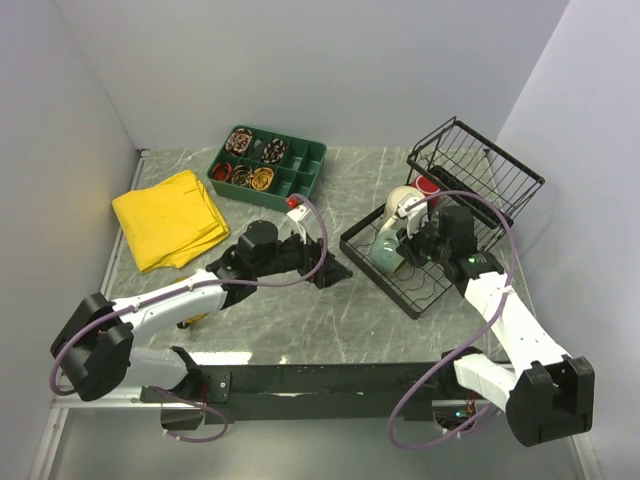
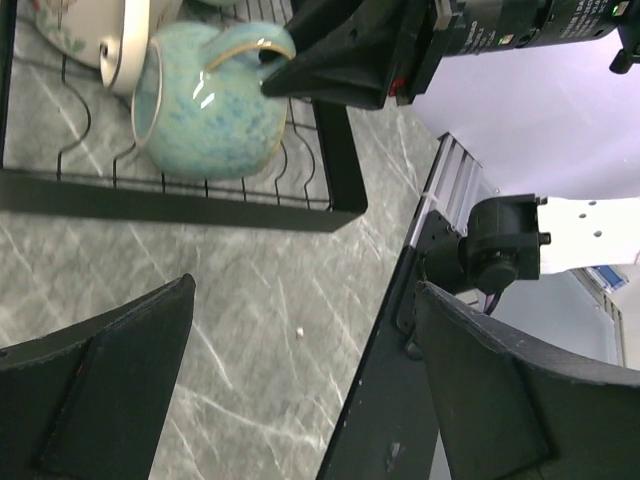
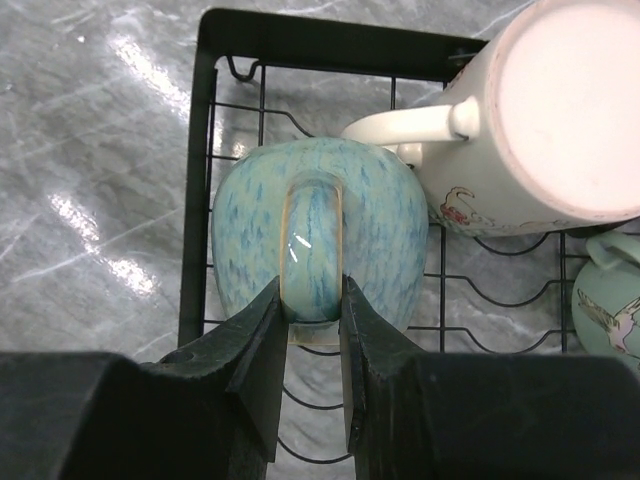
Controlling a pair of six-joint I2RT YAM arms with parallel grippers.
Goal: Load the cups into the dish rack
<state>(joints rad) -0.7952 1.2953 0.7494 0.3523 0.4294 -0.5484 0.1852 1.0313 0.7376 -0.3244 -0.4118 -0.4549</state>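
A speckled teal cup (image 3: pixel 380 210) lies on its side in the near-left corner of the black wire dish rack (image 3: pixel 205 150), handle up. My right gripper (image 3: pixel 312 330) is shut on that handle; in the top view the right gripper (image 1: pixel 407 240) is over the rack's (image 1: pixel 352 245) flat base. Beside the teal cup (image 1: pixel 385 253) stands a cream cup (image 1: pixel 403 203), with a red cup (image 1: pixel 428 187) behind it. A pale cup with a bird print (image 3: pixel 610 310) shows at the right edge. My left gripper (image 2: pixel 305 390) hangs open over bare table, left of the rack, nothing between its fingers (image 2: pixel 110 400).
A dark green compartment tray (image 1: pixel 268 165) of small items stands at the back. A folded yellow cloth (image 1: pixel 172 218) lies at the left. The rack's raised wire basket (image 1: pixel 480 165) is at the back right. White walls close in both sides.
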